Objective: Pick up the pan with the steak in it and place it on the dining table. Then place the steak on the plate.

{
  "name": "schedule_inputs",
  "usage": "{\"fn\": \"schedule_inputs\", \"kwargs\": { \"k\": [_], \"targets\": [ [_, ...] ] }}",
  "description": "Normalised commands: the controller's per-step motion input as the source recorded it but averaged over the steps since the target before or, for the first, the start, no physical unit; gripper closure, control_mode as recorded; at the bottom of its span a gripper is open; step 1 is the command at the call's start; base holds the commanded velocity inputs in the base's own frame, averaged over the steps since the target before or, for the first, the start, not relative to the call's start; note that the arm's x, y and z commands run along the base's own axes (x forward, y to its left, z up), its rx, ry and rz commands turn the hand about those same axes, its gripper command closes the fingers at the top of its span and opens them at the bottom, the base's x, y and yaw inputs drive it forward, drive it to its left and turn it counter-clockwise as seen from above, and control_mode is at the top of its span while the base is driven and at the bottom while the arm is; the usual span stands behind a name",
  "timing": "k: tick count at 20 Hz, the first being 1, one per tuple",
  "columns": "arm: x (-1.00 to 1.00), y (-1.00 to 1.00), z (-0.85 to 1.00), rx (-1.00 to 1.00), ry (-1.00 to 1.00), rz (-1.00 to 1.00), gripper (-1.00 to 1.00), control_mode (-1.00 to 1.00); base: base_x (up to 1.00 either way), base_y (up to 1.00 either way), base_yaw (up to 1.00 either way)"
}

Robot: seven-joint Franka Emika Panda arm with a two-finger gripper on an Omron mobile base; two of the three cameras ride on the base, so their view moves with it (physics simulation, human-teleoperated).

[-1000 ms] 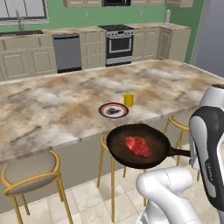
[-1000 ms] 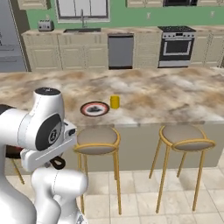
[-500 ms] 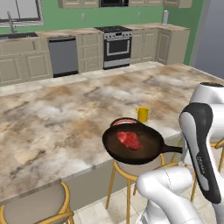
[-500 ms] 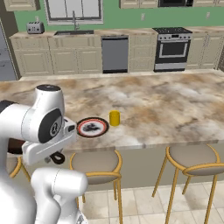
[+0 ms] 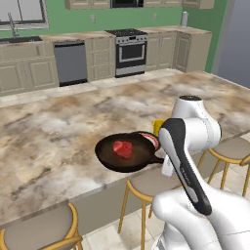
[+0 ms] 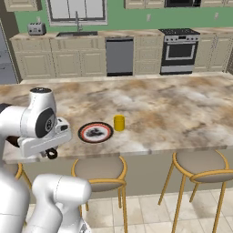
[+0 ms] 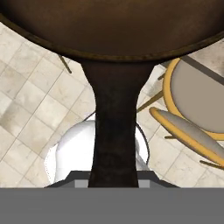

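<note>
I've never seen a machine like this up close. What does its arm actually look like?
The arm is built of fat, rounded, glossy white shells, like stacked tubes and domes. Dark grey-black bands mark the joints; one long black strip runs along a segment in the left base view, and a round dark disc with faint markings caps a joint in the right base view. No loose cables show.

The arm (image 5: 188,146) is glossy white, built of rounded, bulbous links. A dark grey band with small pale lettering runs along one link, and dark round caps sit at its joints (image 6: 44,124).
</note>
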Motion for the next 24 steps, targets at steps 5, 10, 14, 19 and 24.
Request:
{"fn": "schedule_inputs", "kwargs": {
  "k": [5,10,14,19,24],
  "targets": [
    [0.37,0.4,-0.25,0.0,0.0,-0.09,1.0,-1.0,0.0,0.0,0.0],
    [0.27,0.27,-0.21,0.0,0.0,-0.06,1.0,-1.0,0.0,0.0,0.0],
    [0.05,0.07,-0.1,0.0,0.0,-0.02,1.0,-1.0,0.0,0.0,0.0],
    [0.0,0.01,-0.12,0.0,0.01,0.0,1.0,-1.0,0.0,0.0,0.0],
    [0.09,0.04,-0.28,0.01,0.0,-0.02,1.0,-1.0,0.0,0.0,0.0]
  ]
}}
